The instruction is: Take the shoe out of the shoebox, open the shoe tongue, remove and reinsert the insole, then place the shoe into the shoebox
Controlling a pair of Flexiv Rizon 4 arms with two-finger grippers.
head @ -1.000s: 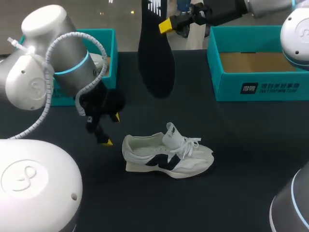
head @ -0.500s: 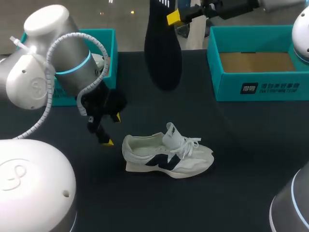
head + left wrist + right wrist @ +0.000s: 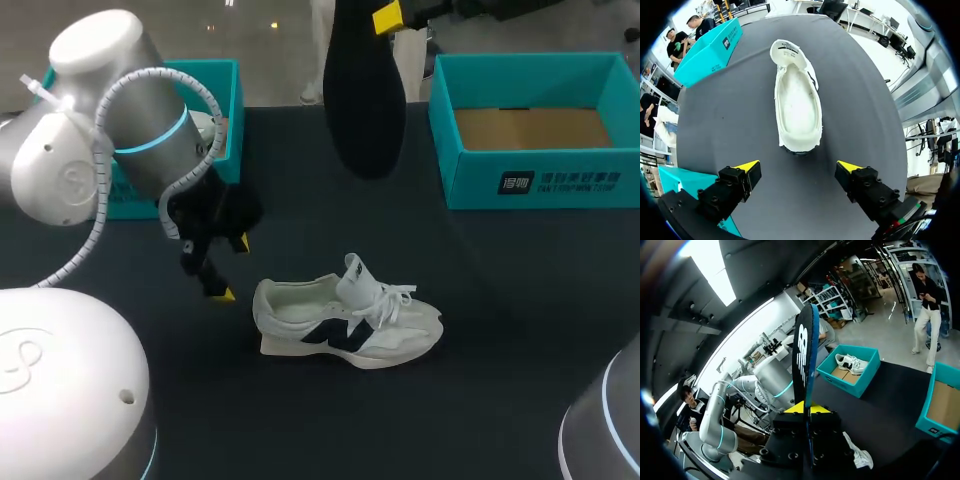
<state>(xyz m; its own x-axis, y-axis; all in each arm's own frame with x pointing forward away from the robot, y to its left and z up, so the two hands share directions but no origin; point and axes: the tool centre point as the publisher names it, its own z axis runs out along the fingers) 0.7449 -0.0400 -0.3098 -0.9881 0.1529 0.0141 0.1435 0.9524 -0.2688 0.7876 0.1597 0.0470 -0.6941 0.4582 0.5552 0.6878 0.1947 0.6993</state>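
Carried further in the past second: long black foam insole (image 3: 365, 90), toe hanging down, now higher above the far side of the low white-and-navy laced sneaker (image 3: 345, 320) and drifted toward the open teal cardboard shoebox (image 3: 540, 180). No shift in the sneaker: flat on its sole on the dark table top (image 3: 500, 300), tongue pulled up, interior pale and bare in the left wrist view. Reads as removal done, reinsertion next. Being carried away from the sneaker likely means a return trip before feeding the toe into the collar.

Right gripper (image 3: 388, 17): pinched narrow on the insole's heel end, a yellow tip on each face, insole seen edge-on in its own wrist view. Nothing else touched.

Left gripper (image 3: 799, 167): fingers spread wide, empty, parked just behind the sneaker's heel, tips clear of it, same as a second ago. Well placed, by the look of it, to steady the heel during reinsertion.
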